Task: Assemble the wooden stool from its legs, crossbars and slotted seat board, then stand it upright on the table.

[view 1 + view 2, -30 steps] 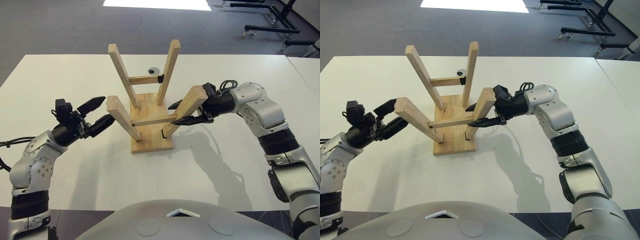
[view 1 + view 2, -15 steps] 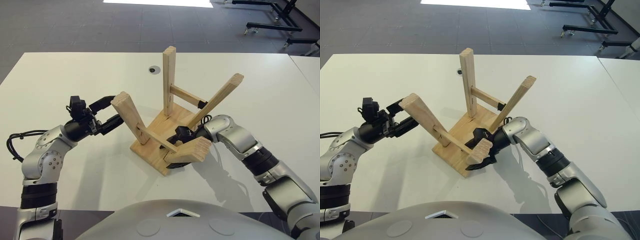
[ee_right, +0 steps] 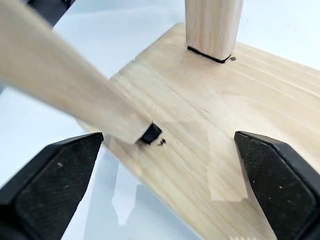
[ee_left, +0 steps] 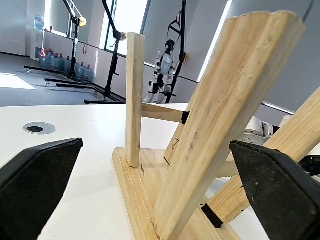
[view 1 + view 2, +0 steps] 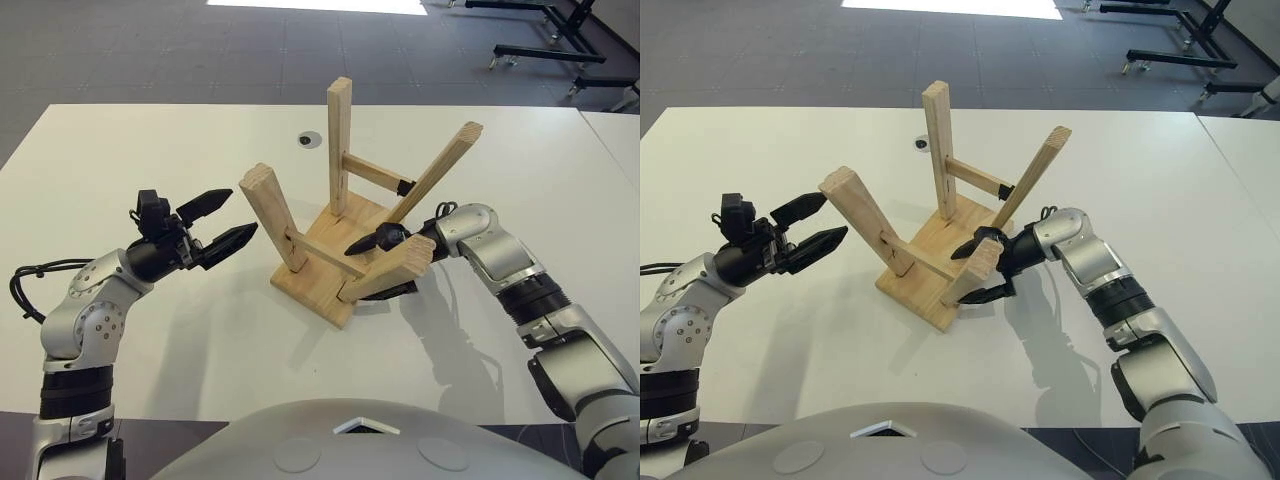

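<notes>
Straddling stool leg (image 5: 397, 265), right pincer (image 5: 352, 275) agape

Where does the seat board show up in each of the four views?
Left eye: seat board lies mid-table, underside up.
Right eye: same place, mid-table.
Left wrist: the flat plank under the leg bases.
Right wrist: close up, the grained surface with a leg socket.
Shared landmark: the legs standing up out of it.

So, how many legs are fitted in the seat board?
4: far upright leg, far leaning leg, near-left leg by the left gripper, near-right leg at the right gripper. None seems hidden.
</notes>
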Available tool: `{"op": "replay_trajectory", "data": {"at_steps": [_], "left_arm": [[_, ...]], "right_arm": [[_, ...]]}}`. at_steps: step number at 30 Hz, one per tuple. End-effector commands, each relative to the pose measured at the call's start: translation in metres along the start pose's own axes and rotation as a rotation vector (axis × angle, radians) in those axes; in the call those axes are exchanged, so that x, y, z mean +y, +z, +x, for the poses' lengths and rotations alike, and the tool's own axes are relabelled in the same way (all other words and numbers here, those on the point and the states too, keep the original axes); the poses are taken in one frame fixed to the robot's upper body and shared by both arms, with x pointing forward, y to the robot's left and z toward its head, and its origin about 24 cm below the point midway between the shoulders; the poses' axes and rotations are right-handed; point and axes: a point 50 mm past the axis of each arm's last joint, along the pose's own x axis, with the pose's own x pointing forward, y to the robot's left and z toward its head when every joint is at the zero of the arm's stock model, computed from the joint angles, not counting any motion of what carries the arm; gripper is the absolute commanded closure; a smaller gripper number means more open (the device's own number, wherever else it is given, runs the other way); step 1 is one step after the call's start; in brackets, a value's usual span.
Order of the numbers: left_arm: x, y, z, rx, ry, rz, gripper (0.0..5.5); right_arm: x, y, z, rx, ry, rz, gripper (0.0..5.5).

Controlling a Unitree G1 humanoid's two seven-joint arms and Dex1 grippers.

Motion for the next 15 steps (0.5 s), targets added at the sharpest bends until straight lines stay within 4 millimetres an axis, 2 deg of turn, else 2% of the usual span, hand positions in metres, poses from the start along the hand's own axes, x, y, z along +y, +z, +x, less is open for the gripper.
{"op": "replay_trajectory", "data": {"at_steps": [1, 9, 15], "left_arm": [[-0.003, -0.004, -0.002, 0.013, 0.012, -0.008, 0.1], [-0.004, -0.006, -0.003, 0.01, 0.018, -0.014, 0.1], [-0.004, -0.007, 0.0, 0.013, 0.005, -0.02, 0.1]], "right_arm": [[-0.016, -0.008, -0.022, 0.137, -0.092, -0.043, 0.66], [-0.023, -0.017, -0.038, 0.188, -0.17, -0.065, 0.66], [-0.049, -0.01, -0.05, 0.259, -0.352, -0.175, 0.66]]}}
